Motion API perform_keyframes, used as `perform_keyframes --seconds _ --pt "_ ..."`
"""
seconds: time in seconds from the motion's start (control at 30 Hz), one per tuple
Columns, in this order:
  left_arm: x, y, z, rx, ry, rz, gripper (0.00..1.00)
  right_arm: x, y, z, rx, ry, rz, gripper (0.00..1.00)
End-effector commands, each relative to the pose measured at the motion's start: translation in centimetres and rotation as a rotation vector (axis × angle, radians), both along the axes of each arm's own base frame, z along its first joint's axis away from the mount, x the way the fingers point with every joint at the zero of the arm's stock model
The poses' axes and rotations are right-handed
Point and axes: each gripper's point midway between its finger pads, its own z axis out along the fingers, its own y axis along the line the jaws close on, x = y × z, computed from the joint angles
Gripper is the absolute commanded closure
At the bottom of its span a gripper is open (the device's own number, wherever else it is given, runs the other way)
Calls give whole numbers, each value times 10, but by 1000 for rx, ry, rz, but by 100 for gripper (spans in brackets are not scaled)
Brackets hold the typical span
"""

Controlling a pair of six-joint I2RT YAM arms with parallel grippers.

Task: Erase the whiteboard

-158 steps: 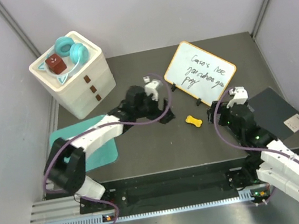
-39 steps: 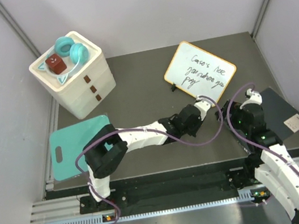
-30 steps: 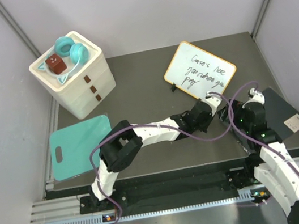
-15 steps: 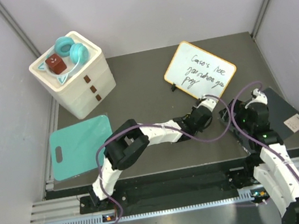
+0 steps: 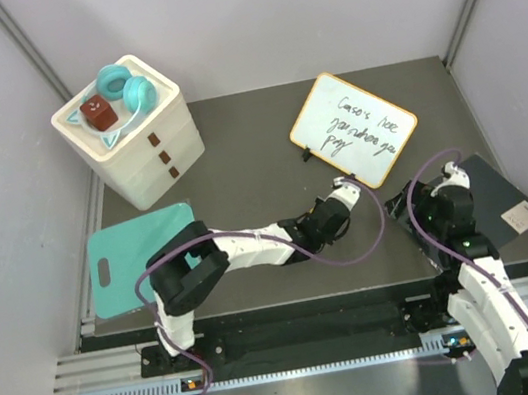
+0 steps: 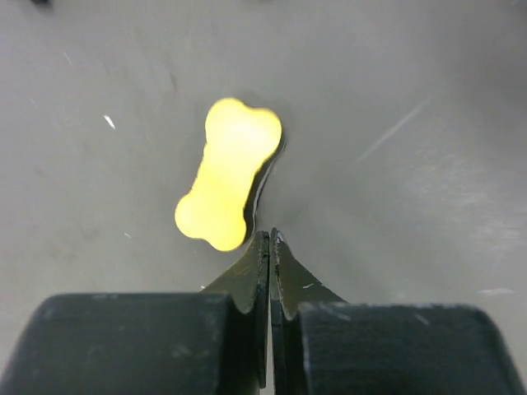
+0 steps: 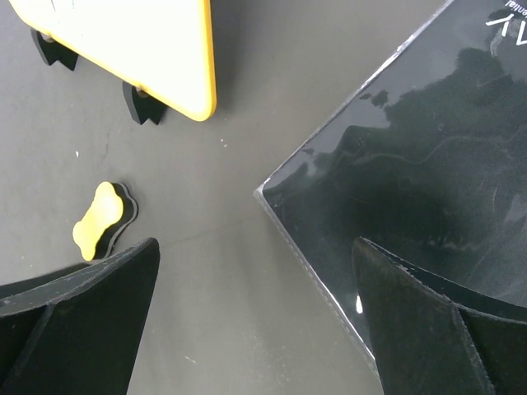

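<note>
A matt dark grey table top point(image 5: 238, 161) fills the floor of a booth closed in by plain pale walls point(image 5: 264, 15), with a ribbed aluminium rail point(image 5: 288, 340) along the near edge. Up close the surface shows faint scuffs and white specks. The small white board with rounded corners and a thin orange-yellow frame point(image 5: 354, 128) stands on its black feet at the rear right, turned corner-on to the arms, its face covered in dark handwriting. Just in front of it lies a yellow bone-shaped eraser with a black underside point(image 6: 229, 174), flat on the table. The left gripper point(image 6: 269, 239) has its jaws pressed together on nothing, tips just beside the eraser's near lobe. The right gripper point(image 7: 255, 280) hangs with its jaws spread wide and empty, over the corner of a glossy dark grey flat slab point(image 7: 428, 148) at the right edge. At the left lies a teal cutting board with a handle hole point(image 5: 142, 258); behind it stands a cream three-drawer box point(image 5: 149, 146) carrying teal headphones point(image 5: 124, 89) and a red-brown cube point(image 5: 96, 112).
</note>
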Motion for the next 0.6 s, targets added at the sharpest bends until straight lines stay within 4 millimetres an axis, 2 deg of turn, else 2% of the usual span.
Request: perform_keyframes --seconds 0.0,0.03,0.07,0.1,0.13,0.17,0.2,0.23,0.27,0.33,0.57 --pt "6 -28 90 -181 -109 -80 97 7 0 15 5 -55 4 1" --pt "7 -27 95 -160 -125 -94 56 7 1 15 7 -52 6 1" --pt "6 -32 100 -145 -123 -137 37 8 0 16 5 -56 8 1" --pt "4 -27 94 -58 -129 -197 25 8 1 17 5 -55 10 1" --pt "3 -25 83 0 -110 -226 18 8 1 16 8 -52 12 1" --pt "2 -31 85 15 -104 -265 16 8 2 17 7 -52 15 1" --pt "2 -21 74 100 -80 -303 16 8 2 17 5 -54 18 1" --pt "4 -20 62 138 -62 -324 16 9 2 19 7 -59 23 1" --pt "5 -22 61 150 -51 -355 16 9 3 19 7 -59 26 1" --pt "6 -13 45 184 10 -399 16 9 4 20 5 -64 36 1" --pt "15 9 25 159 113 -409 17 12 6 25 0 -73 53 1"
